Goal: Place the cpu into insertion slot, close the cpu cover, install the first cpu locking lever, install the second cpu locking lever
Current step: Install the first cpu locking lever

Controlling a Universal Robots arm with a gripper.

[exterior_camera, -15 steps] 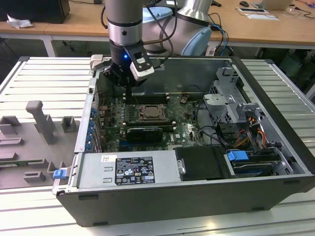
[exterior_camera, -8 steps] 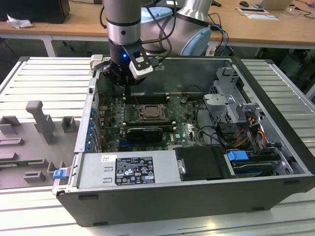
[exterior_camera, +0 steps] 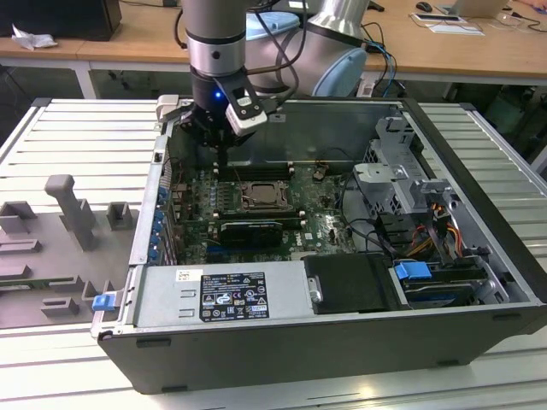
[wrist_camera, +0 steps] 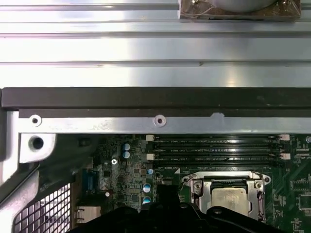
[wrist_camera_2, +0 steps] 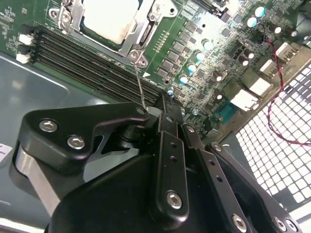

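An open computer case is seen lying on a ribbed metal surface, filling the centre and right of the exterior view, with grey fixture blocks set on the surface at the exterior view's left. The robot arm is lowered from the upper centre of that frame into the case, over its far wall. A silver box with a label is mounted along the case's near wall, and a grey drive cage is fitted at the exterior view's right. The green circuit board is laid across the case floor, and the insertion slot is found at the middle of the frame, just beyond a long black card. Long black memory slots are ranged just beside the socket. The cpu cover is seen lying flat over the socket, and the cpu is seated inside it, its pale metal top exposed through the cover's cut-out. A thin wire locking lever is raised from the socket's corner up to the end effector, whose fingers are drawn together beside the lever's free end.
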